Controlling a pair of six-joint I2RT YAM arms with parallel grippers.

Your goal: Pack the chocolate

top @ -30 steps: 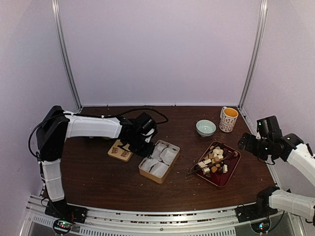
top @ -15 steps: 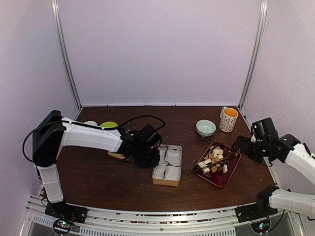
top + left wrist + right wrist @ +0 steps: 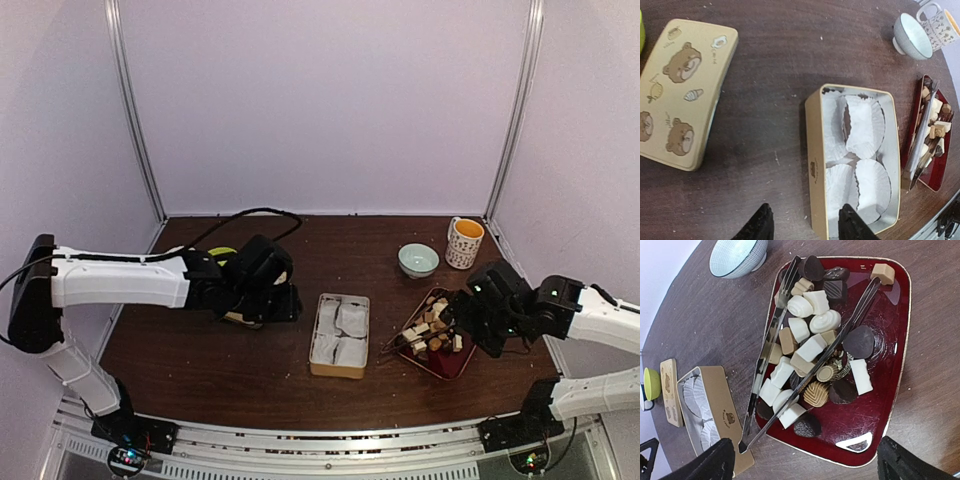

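The chocolate [image 3: 810, 347], small white, tan and dark brown pieces, is heaped on a dark red tray [image 3: 875, 425], also seen in the top view [image 3: 446, 362]. Metal tongs [image 3: 775, 335] lie across the pieces. My right gripper [image 3: 810, 465] is open and hovers above the tray's near edge, empty; in the top view it [image 3: 462, 318] is over the tray. A tan box [image 3: 813, 160] holds white paper liners [image 3: 865, 125] and no chocolate. My left gripper [image 3: 805, 227] is open, above the box's left wall, empty. In the top view it [image 3: 290, 303] is left of the box [image 3: 340, 335].
A flat tan lid with bear pictures [image 3: 680, 95] lies left of the box. A pale blue bowl [image 3: 418, 260] and a patterned mug [image 3: 465, 242] stand at the back right. A green bowl [image 3: 222, 253] sits behind my left arm.
The box turned square and shifted right, then my left gripper drew back to the left of it. My right arm swung left and now hangs over the red tray.
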